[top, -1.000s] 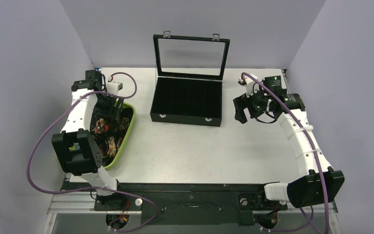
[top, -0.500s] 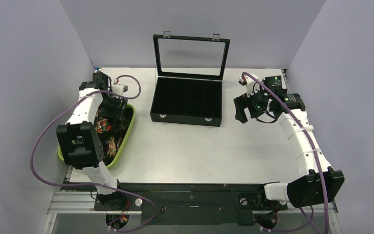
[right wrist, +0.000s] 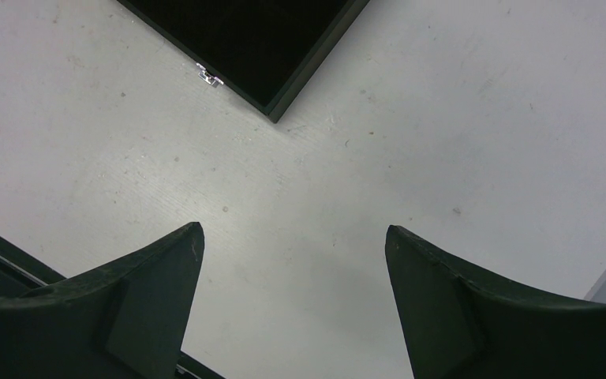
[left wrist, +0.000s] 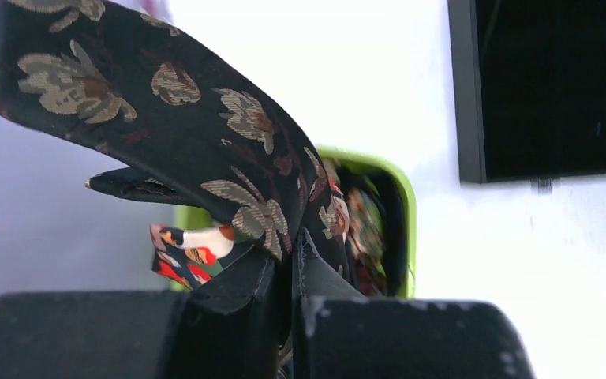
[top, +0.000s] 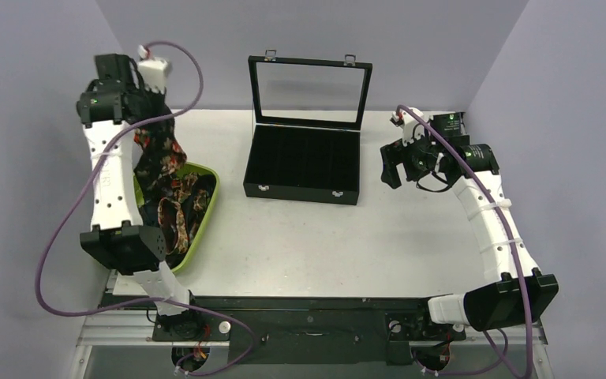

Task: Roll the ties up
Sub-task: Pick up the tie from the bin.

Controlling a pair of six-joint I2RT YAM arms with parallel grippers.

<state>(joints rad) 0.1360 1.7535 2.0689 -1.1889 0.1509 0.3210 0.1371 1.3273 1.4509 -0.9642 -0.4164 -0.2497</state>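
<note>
Risen from a second earlier, the left gripper (left wrist: 292, 260) clamped the floral tie (left wrist: 205, 150) above the green tray (left wrist: 407, 213) at nine o'clock, where other ties (top: 175, 209) lay. At three o'clock, the right gripper (right wrist: 293, 233) hung agape.

- Dark tie with tan-gold florals (left wrist: 181, 118): was pinched between the closed fingers of the left hand (left wrist: 292, 260) and held up above the green tray (top: 211, 189). Hung down in a twisted, unrolled band, its lower part reaching the heap below.
- Other ties (top: 177, 209): lay tangled and unrolled in the tray at the left side of the tabletop (top: 308, 237). Showed dark grounds with red and orange prints.
- Fold with red, orange and white patches (left wrist: 185, 249): sat just beneath the lifted tie in the left wrist view.
</note>
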